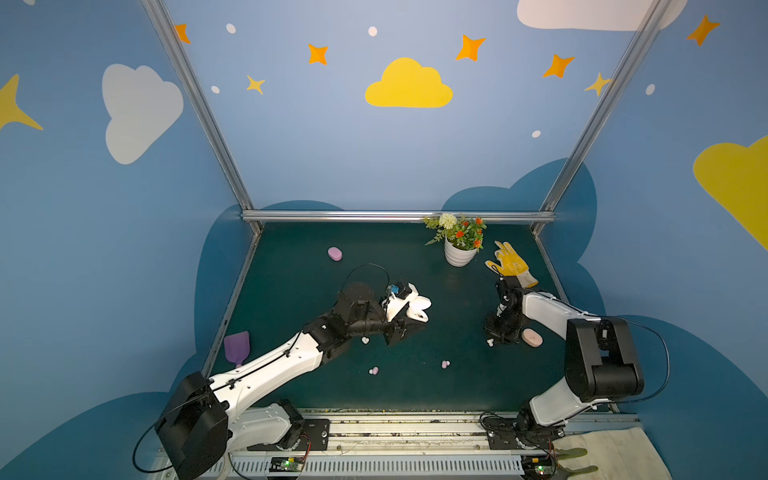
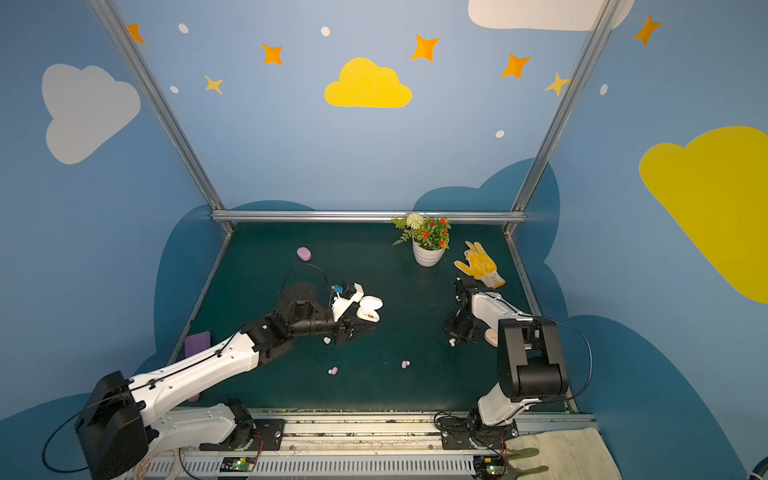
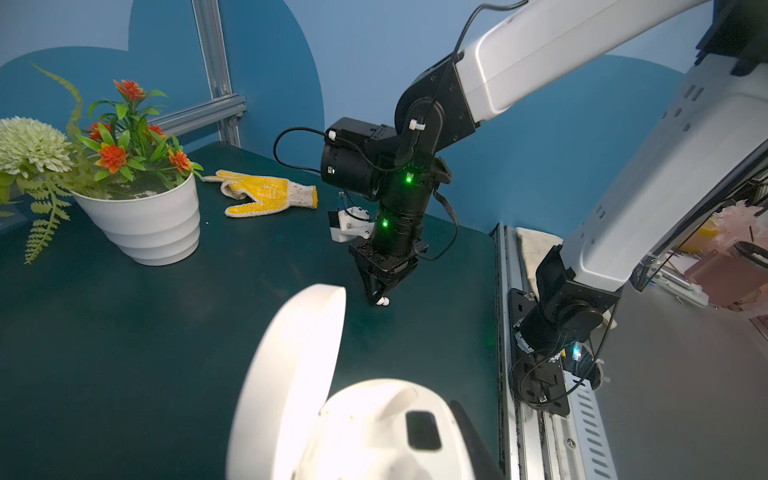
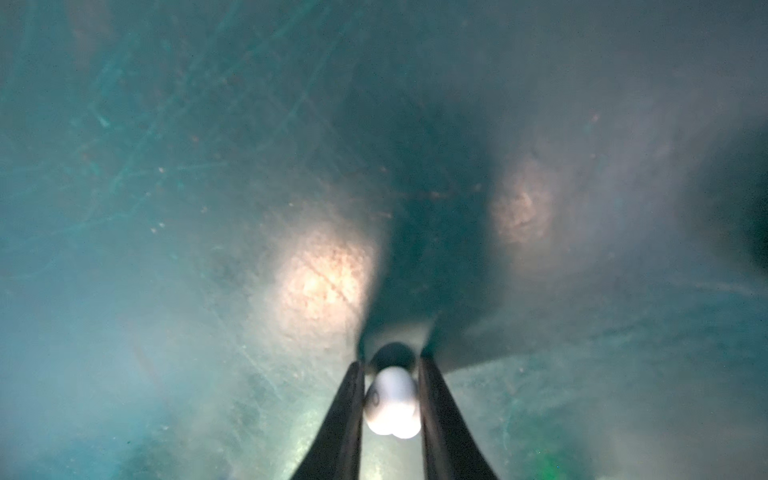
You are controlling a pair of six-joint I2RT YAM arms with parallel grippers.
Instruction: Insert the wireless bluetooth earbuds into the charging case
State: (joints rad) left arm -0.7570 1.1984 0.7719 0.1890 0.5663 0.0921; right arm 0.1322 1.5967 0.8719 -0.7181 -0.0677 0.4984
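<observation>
The open white case (image 1: 422, 305) is clamped by the left end effector (image 1: 409, 328), likely so the white earbud (image 4: 392, 407), pinched by the right end effector (image 4: 390, 365), can go in.

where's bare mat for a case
Bare dark green mat: between the lilac pebble-shaped case and white ribbed flower pot, and along the metal front rail. Crowded: loose pastel earbuds mid-front, open white case in left pincer, right pincer on a white earbud by the peach-pink case.
</observation>
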